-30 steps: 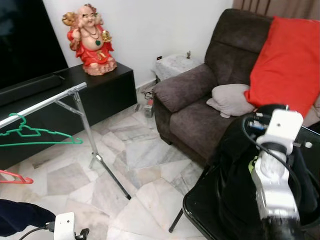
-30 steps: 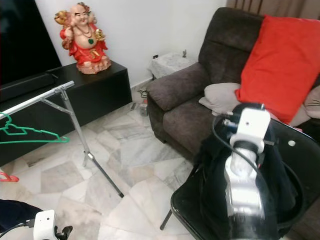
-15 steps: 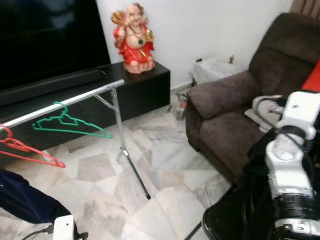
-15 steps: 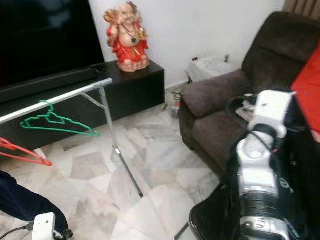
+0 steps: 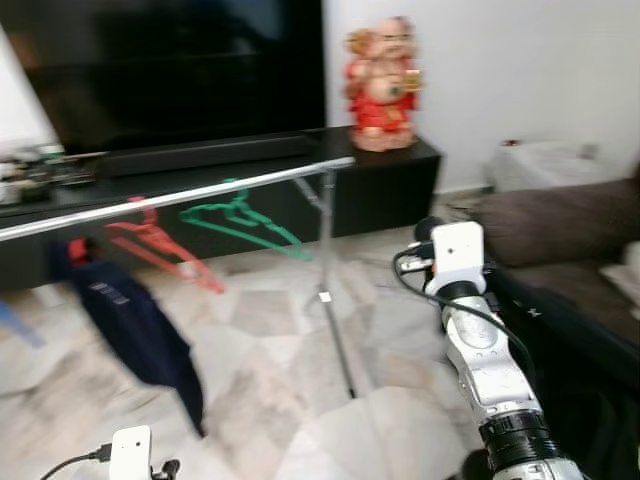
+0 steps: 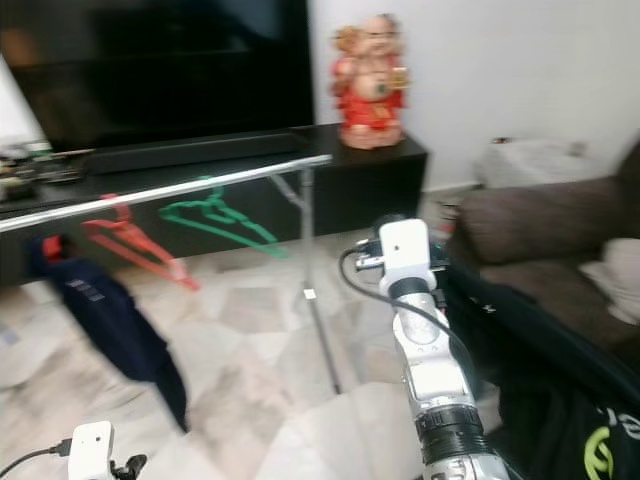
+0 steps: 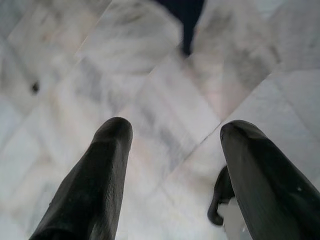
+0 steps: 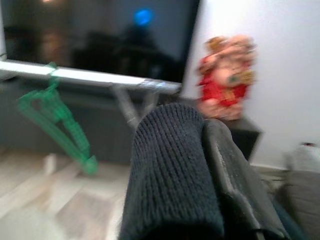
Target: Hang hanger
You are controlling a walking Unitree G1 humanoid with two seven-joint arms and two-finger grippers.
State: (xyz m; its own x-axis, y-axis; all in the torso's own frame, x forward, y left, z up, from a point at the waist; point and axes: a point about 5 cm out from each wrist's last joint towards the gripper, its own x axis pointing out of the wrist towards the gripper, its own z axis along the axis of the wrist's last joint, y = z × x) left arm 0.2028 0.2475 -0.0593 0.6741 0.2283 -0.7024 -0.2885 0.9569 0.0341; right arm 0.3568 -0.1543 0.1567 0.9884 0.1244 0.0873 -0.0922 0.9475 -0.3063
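My right claw (image 8: 200, 165) pinches ribbed knit cloth (image 8: 170, 170); ahead, a shiny metal rail (image 5: 180, 195), plastic-looking green hanger (image 5: 240, 218), glossy marble floor (image 5: 280, 330).

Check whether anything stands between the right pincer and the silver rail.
Nothing visible does: open air lies between the raised right pincer and the silver rail. A green hanger, red hanger and navy garment hang on it farther to the robot's left; the stretch by its leg looks bare, though blurred.
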